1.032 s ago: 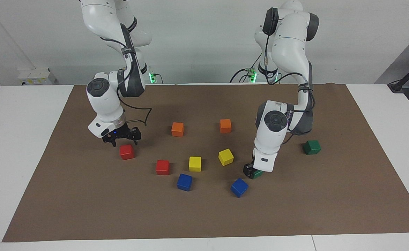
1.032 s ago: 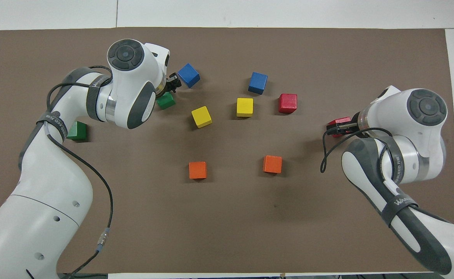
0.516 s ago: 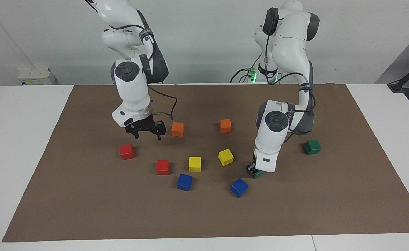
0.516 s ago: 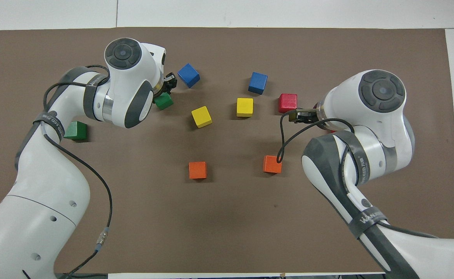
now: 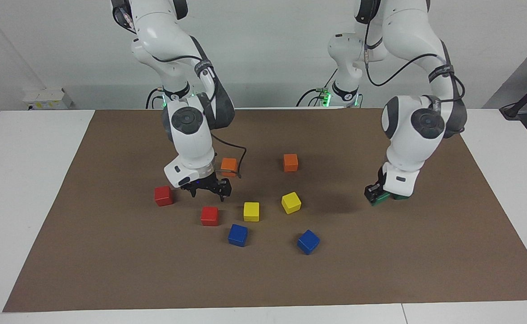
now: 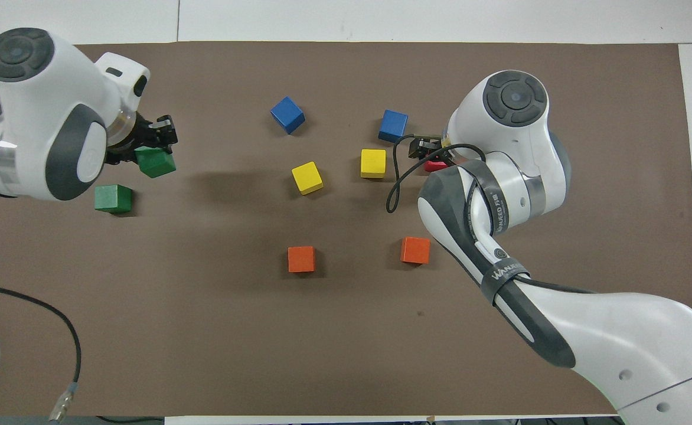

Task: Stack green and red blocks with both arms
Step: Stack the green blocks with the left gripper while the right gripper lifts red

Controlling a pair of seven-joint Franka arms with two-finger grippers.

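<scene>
My left gripper (image 5: 379, 194) is shut on a dark green block (image 5: 381, 198) and holds it well above the mat; the block also shows in the overhead view (image 6: 155, 162). The second green block (image 6: 113, 198) lies on the mat close beside it and is hidden by the wrist in the facing view. My right gripper (image 5: 207, 189) is open and hangs over a red block (image 5: 209, 216), a little above it. In the overhead view only an edge of that red block (image 6: 434, 167) shows. The second red block (image 5: 163, 195) lies toward the right arm's end.
A brown mat (image 5: 110, 270) covers the table. Two orange cubes (image 5: 229, 166) (image 5: 290, 162) lie nearer to the robots. Two yellow cubes (image 5: 251, 211) (image 5: 291, 202) sit mid-mat, and two blue cubes (image 5: 238, 235) (image 5: 308, 241) lie farther out.
My left gripper lifted the green block from beside a blue cube and carried it to the second green block. My right gripper moved from one red block to over the other.
</scene>
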